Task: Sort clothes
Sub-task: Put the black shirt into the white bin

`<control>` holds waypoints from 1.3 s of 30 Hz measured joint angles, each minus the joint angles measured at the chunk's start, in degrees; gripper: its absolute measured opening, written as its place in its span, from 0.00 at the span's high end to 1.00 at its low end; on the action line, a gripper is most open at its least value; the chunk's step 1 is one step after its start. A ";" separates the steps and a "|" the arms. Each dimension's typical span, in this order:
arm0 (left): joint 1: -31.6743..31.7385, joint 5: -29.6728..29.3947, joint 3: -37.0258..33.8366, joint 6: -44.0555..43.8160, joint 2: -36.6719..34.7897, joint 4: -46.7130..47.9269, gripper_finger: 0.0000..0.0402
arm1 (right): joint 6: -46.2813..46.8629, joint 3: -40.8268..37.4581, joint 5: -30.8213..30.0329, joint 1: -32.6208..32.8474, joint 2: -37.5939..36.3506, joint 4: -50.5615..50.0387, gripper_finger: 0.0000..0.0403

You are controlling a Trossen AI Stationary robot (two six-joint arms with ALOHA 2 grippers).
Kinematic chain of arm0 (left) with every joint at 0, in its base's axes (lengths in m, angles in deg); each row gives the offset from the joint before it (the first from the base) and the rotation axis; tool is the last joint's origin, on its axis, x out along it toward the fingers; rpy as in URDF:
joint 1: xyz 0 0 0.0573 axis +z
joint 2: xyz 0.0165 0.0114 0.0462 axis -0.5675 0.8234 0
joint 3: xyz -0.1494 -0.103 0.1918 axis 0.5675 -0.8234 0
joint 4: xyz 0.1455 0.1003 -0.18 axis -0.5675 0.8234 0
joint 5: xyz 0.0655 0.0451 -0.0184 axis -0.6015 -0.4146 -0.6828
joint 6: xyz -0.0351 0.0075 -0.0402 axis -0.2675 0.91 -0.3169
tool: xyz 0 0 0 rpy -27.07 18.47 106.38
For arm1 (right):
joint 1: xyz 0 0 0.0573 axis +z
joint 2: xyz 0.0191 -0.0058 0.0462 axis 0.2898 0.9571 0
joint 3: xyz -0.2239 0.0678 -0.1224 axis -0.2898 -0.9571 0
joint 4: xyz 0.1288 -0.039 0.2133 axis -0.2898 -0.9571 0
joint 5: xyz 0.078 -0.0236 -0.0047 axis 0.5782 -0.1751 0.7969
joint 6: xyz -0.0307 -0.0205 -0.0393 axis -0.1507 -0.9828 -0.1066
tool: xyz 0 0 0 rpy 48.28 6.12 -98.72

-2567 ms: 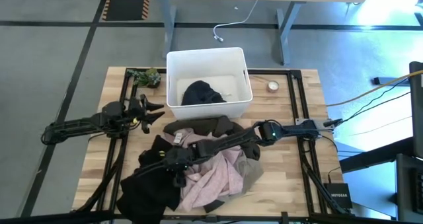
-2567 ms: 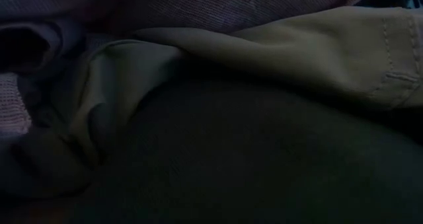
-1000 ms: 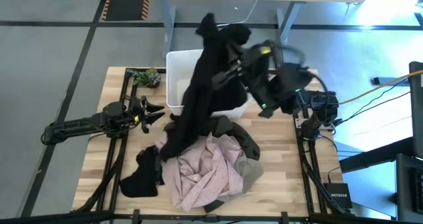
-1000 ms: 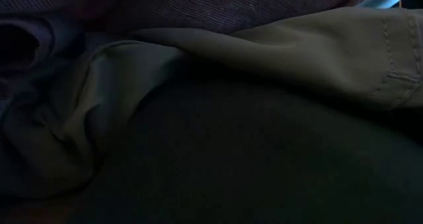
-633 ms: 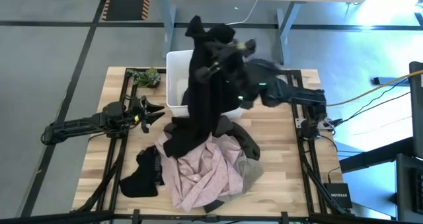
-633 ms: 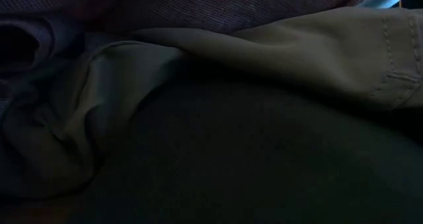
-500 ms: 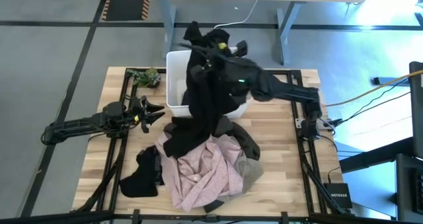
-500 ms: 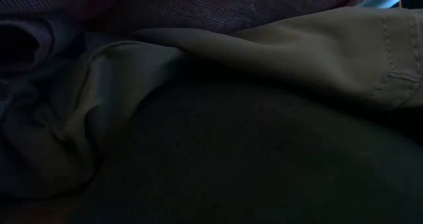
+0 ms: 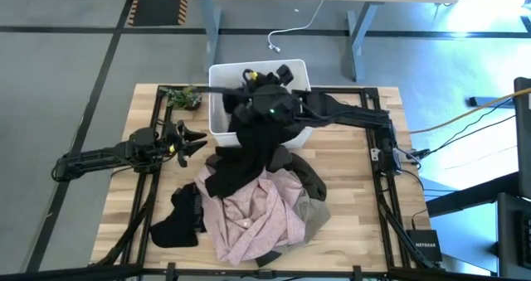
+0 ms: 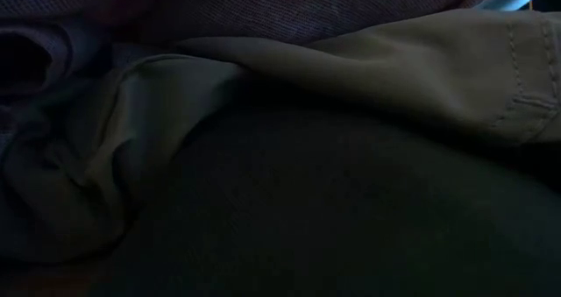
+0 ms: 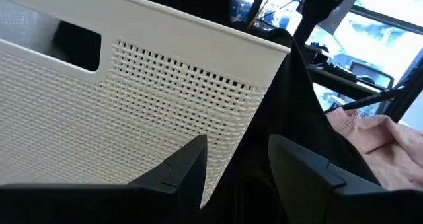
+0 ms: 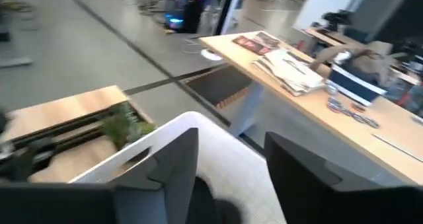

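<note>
A black garment [image 9: 249, 144] lies with its upper end in the white bin [image 9: 217, 99]. It drapes over the bin's near rim, and its lower end rests on the clothes pile. My right gripper [image 9: 249, 78] is open low over the bin, above that upper end; its wrist view shows the gap between the fingers [image 12: 231, 178] bare. My left gripper [image 9: 189, 138] is open and empty left of the bin, facing the bin's wall [image 11: 132, 118] and the hanging black garment [image 11: 294, 112]. The pile holds a dusty pink garment [image 9: 257, 215], an olive-brown one [image 9: 309, 180] and a black piece [image 9: 172, 225].
A small green plant-like object [image 9: 182, 96] lies at the table's far left. Grey-khaki cloth [image 10: 394, 60], pink cloth [image 10: 307, 8] and dark cloth fill the low view. A desk [image 12: 310, 98] stands beyond the table's far edge.
My right gripper has gone down and toward the table's left, from high over the bin's right side to low over the bin. The black garment's upper end has come down with it into the bin. Its lower end has stayed on the pile.
</note>
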 joint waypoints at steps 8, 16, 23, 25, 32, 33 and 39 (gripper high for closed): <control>0.00 0.01 0.00 -0.52 -0.02 0.66 0.61 | 0.86 -0.16 14.52 7.51 -0.61 -12.76 0.45; 0.01 -0.01 0.00 -0.67 0.00 0.66 0.61 | -6.20 -5.00 18.17 13.99 4.20 -18.74 0.45; 0.01 -0.03 0.00 0.47 0.04 0.66 0.61 | -11.63 -9.44 22.72 14.84 9.46 -17.67 0.45; 0.01 -0.06 0.00 0.47 0.04 0.66 0.61 | -11.80 -9.89 22.78 14.15 11.06 -18.07 0.45; 0.01 -0.10 0.00 0.64 0.04 0.66 0.61 | -11.79 -10.25 24.19 11.40 14.19 -18.05 0.45; 0.01 -0.10 0.00 0.64 0.04 0.66 0.61 | -11.81 -10.23 24.18 11.20 14.48 -18.00 0.45; 0.01 -0.12 0.00 0.62 0.04 0.66 0.61 | -11.77 -10.23 24.42 9.92 15.31 -19.59 0.50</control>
